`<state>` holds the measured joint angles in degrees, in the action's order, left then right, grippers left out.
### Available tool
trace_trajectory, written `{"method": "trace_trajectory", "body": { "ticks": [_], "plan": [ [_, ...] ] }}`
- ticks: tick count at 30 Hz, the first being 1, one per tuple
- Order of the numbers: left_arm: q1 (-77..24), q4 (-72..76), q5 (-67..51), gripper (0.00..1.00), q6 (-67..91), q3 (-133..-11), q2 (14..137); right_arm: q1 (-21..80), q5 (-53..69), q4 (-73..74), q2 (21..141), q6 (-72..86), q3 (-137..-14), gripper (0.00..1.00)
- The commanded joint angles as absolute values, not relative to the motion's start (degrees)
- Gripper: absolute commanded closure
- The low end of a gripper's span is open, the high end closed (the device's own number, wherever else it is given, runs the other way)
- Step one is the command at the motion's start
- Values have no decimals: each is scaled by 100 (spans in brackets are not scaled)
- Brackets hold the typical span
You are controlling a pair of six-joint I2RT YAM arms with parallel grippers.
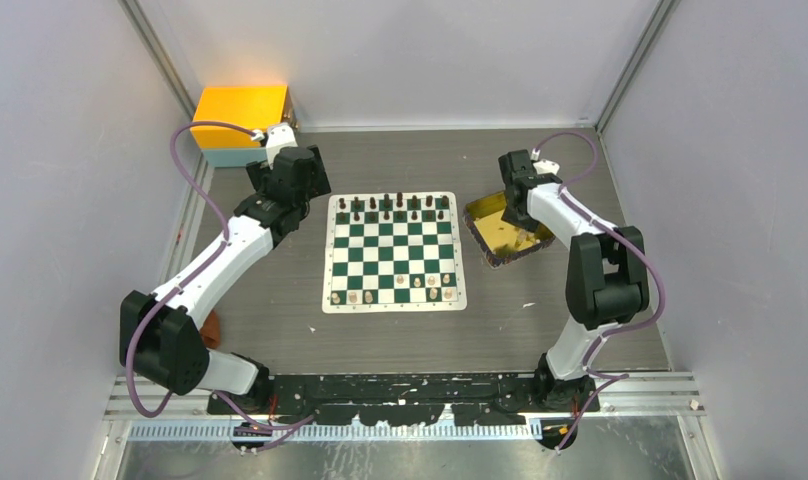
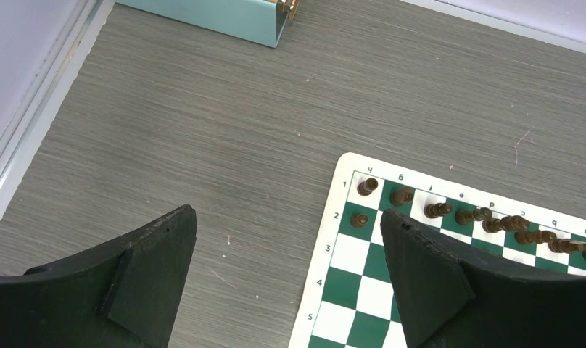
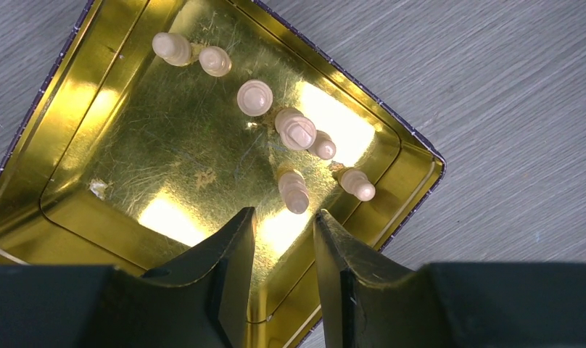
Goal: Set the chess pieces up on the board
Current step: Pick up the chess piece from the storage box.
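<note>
Right gripper (image 3: 284, 216): fingers drawn close with a narrow gap and nothing between them. It hangs low over one corner of the gold tray (image 3: 167, 163).
Nearest piece (image 3: 293, 191): pale and standing upright, just ahead of the gap. Another one stands beside it, towards the tray wall.
Pale pieces in the tray (image 3: 254, 97): about seven cream turned figures, small and smooth, clustered loosely. All seem to stand upright.
Left gripper (image 2: 290, 217): spread wide and holding nothing, above the bare table (image 2: 203, 138) beside the board's far left corner.
Board (image 1: 394, 252): a flat green-and-white mat between the arms. Dark pieces (image 1: 390, 205) fill its far rows and a few pale ones (image 1: 395, 290) stand along the near rows, with gaps among them.
Risk, as I'd judge it: a round standing piece could tip or squirt out as the fingers pinch it. The neighbour is close enough to get nudged or pinched along with it. A fingertip could also catch the tray's wall and shift the tray.
</note>
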<state>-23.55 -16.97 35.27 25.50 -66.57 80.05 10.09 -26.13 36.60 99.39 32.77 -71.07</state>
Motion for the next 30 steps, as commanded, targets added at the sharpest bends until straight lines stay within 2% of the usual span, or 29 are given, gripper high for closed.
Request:
{"method": "trace_trajectory", "body": {
  "ticks": [1,23,30],
  "plan": [
    [-2373,-1462,3604,2,2522,-6785,7928,954,-2633,3428,9989,3404,-7153,59],
    [-2371,-1443,3630,2,2459,-6794,7996,848,-2499,3279,10300,3463,-7079,61],
    [-2364,-1439,3639,2,2443,-6800,8030,826,-2458,3248,10370,3480,-7075,67]
  ]
}}
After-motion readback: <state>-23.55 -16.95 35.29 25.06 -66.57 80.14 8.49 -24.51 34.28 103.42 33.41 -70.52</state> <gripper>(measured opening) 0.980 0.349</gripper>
